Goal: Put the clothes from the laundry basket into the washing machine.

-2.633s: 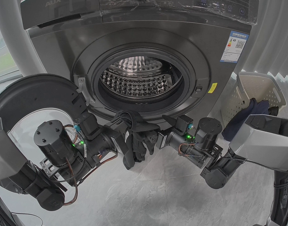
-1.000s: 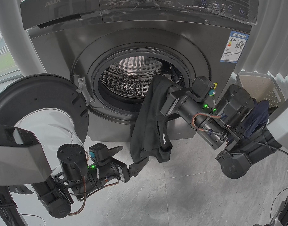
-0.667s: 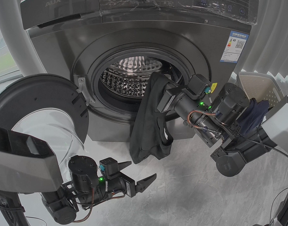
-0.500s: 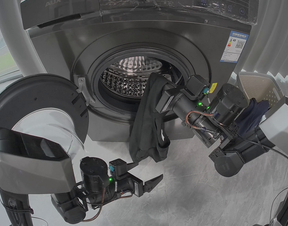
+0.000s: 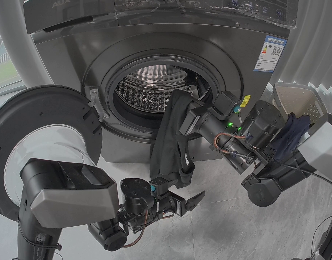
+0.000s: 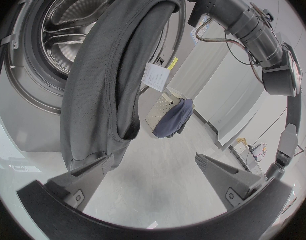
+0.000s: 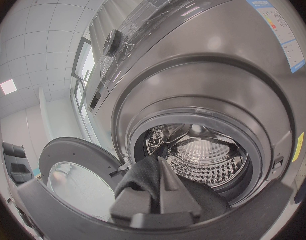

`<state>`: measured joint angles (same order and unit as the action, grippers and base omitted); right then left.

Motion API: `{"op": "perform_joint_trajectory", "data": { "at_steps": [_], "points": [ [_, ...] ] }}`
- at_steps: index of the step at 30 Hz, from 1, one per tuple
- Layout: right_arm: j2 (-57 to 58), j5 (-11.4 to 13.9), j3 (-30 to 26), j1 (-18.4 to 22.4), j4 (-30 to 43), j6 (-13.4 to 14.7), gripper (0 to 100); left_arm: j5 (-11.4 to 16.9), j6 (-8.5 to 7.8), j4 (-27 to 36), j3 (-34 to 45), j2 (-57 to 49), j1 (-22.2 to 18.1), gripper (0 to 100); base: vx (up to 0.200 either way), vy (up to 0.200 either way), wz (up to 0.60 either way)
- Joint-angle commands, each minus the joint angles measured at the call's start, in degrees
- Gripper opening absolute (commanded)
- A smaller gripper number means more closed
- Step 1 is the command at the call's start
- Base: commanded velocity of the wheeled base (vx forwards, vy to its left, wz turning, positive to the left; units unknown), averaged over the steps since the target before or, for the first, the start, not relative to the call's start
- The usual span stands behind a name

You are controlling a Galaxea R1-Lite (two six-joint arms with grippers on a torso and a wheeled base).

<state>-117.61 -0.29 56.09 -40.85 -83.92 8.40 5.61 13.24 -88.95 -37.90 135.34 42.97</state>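
Charcoal garment [image 5: 171, 138] held at the mouth of the washing machine [image 5: 166, 37].
Right hand [image 7: 161, 170] is clamped tight on the garment's top edge, in front of the lower right of the drum opening [image 5: 160, 87]; the cloth hangs down toward the floor [image 5: 216, 228]. Left hand [image 5: 195, 199] sits low under the hem, fingers spread wide and gripping nothing, one finger perhaps just touching the cloth. A navy garment [image 5: 290, 134] drapes over the laundry basket [image 5: 299, 98] rim on the right.

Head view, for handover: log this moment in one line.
right gripper: shut on dark garment | garment: hanging outside drum | left gripper: open, near garment hem | laundry basket: blue cloth over rim
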Motion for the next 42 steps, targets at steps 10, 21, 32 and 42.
{"op": "perform_joint_trajectory", "data": {
  "at_steps": [10,21,32,42],
  "points": [
    [0.63,-0.67,-0.81,-1.25,-0.02,0.65,0,-8.07,-0.06,-0.34,-16.77,11.0,-1.31,100,0.0,0.0,0.0],
    [0.81,-0.76,-0.89,-1.16,-0.1,0.83,0,-12.64,-0.14,-0.25,-23.45,13.37,-3.95,0,0.0,0.0,0.0],
    [0.98,-0.85,-2.65,0.16,-0.72,1.27,0,-14.31,-0.23,-0.25,-19.67,9.59,-5.53,0,0.0,0.0,0.0],
    [5.03,-0.32,-14.78,4.82,-4.5,1.8,0,-11.58,-0.32,-0.34,8.98,-15.19,-5.88,0,0.0,0.0,0.0]
  ]
}}
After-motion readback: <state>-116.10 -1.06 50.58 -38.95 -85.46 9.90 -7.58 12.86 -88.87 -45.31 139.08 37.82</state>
